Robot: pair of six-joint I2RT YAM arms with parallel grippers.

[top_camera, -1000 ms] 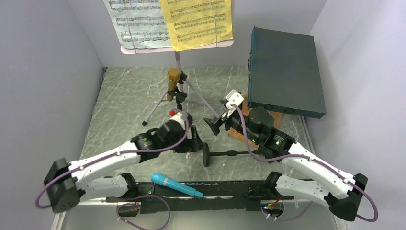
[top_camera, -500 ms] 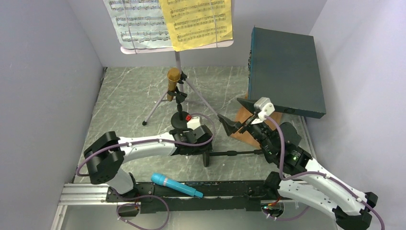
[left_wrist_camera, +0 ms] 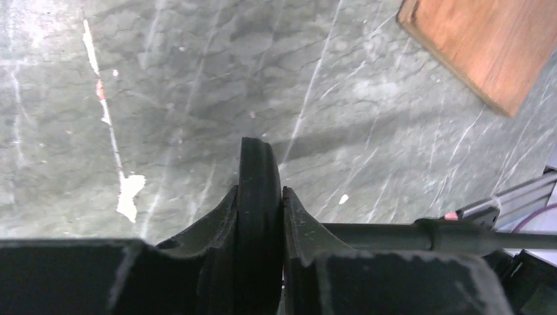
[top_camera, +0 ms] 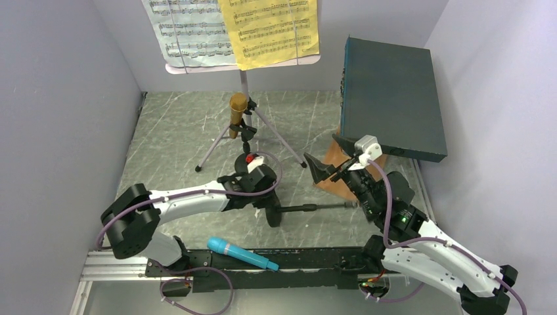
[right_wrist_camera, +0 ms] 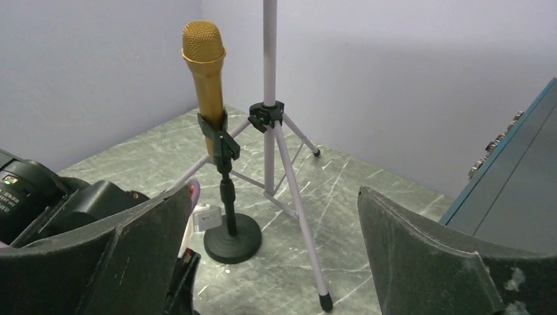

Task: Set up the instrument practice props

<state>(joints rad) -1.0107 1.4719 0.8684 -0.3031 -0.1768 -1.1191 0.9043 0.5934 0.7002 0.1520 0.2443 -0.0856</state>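
INVENTORY, practice props on table (top_camera: 171, 131)

1. Music stand (top_camera: 243, 62): pale desk at back ctr, raised on a pole w/ silver tripod legs (top_camera: 213, 149) spread on the table. White page (top_camera: 187, 29) on the desk's left half, yellow page (top_camera: 269, 29) on the right half, its edge overlapping the white one

2. Gold mic (right_wrist_camera: 203, 79): upright, head up, clipped in the standing mic holder (right_wrist_camera: 226, 197). Holder's round base sits flat on the table just beside the tripod legs

3. Lying mic holder (top_camera: 309, 209): on its side at near ctr, rod pointing toward the right arm, round base turned on edge at the left end

4. Blue mic (top_camera: 242, 253): lying flat on the black rail (top_camera: 309, 252) at the near edge, btwn the arm bases, apart from both grippers

5. Left gripper (left_wrist_camera: 260, 197): pinching the rim of the lying mic holder's base, one finger each side of the disc, both touching it. Cannot tell if the base is off the table

6. Right gripper (right_wrist_camera: 274, 190): fingers spread wide, nothing btwn them. Held above the wooden board (top_camera: 328, 180), facing the tripod legs and gold mic

7. Teal box (top_camera: 391, 95): back right, near the wall. Wooden board shows at its near-left corner
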